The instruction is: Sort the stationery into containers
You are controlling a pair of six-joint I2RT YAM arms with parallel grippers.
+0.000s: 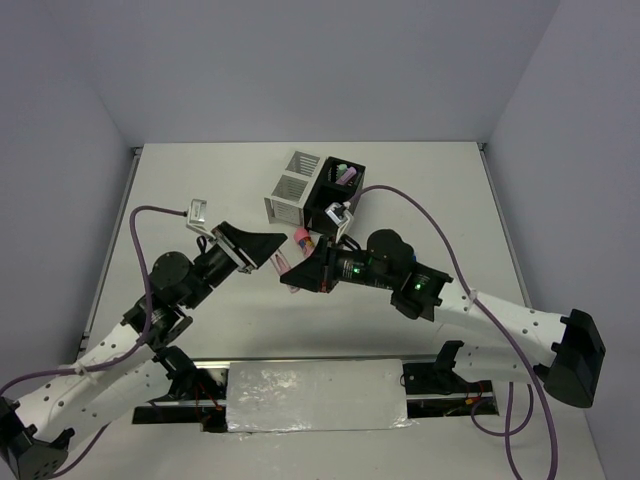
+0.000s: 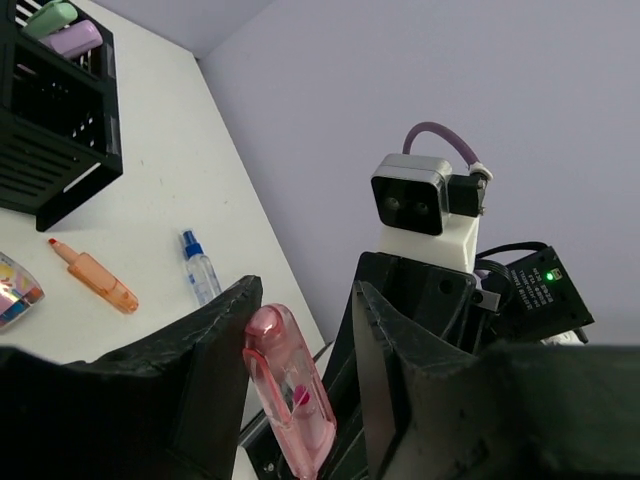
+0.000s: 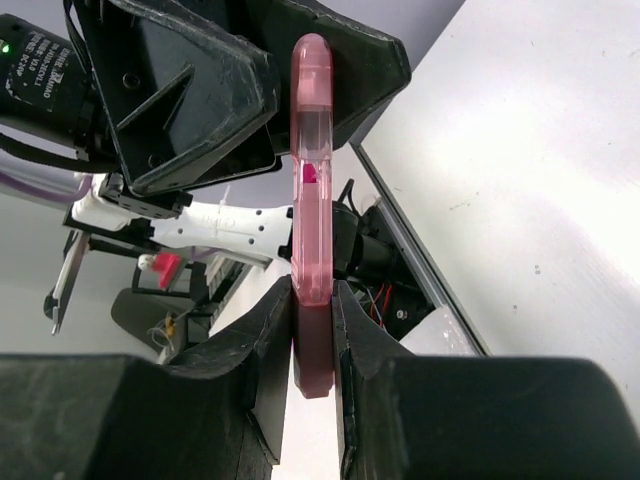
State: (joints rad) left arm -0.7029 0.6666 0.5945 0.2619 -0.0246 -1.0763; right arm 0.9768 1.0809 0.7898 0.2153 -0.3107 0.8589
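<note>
Right end effector (image 3: 312,300): the jaws are closed tight on the dark lower end of a translucent pink pen (image 3: 311,180). You will see the pen standing straight out from between the fingers, held above the table (image 1: 200,200) and not touching it.

Left end effector (image 2: 306,290): the jaws stand partly apart, one on each side of the free end of the same pen. In the left wrist view, note that the pen lies against or very close to one finger (image 2: 215,340), while a clear gap shows between it and the other. The frames show no closed grip here.

Both end effectors meet over the middle of the table, just in front of the two containers. The black organiser (image 1: 335,195) and the white organiser (image 1: 292,188) stand side by side, touching.

Check the remaining stationery as follows:
- A green highlighter (image 2: 50,15) and a purple highlighter (image 2: 75,38) stand in the black organiser.
- An orange highlighter (image 2: 95,275) lies flat on the table, near the black organiser.
- A clear bottle (image 2: 200,270) with a blue cap lies just beside the orange highlighter, apart from it.
</note>
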